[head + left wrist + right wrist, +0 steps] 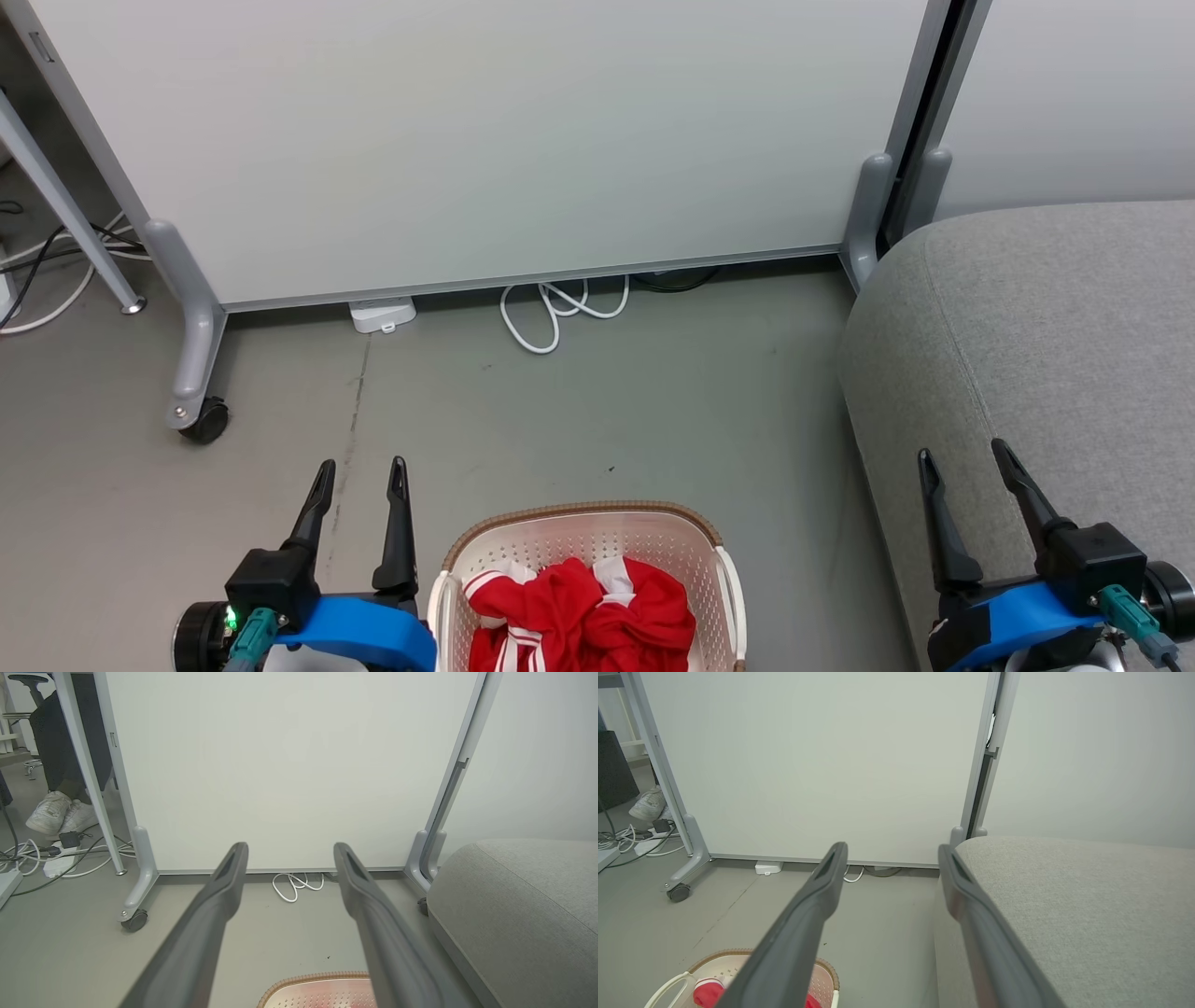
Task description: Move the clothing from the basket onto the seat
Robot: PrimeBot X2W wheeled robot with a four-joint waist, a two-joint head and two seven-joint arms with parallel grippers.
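Well above the floor (607, 411), left of the basket (579, 511), the left gripper (362, 464) points forward with its two dark fingers spread wide and nothing between them. Over on the other side, the right gripper (962, 450) is spread just as wide and just as empty, its fingers by the left edge of the seat (1046, 327). Between the two arms the basket sits on the grey floor, and the clothing (579, 607) lies bunched inside it, red with white stripes. The seat stands to the basket's right, apart from it. Farther back, a pale rolling partition (467, 140) closes off the floor's far edge, with a looped white cable (560, 317) at its foot and a black caster (207, 422) under its left leg.
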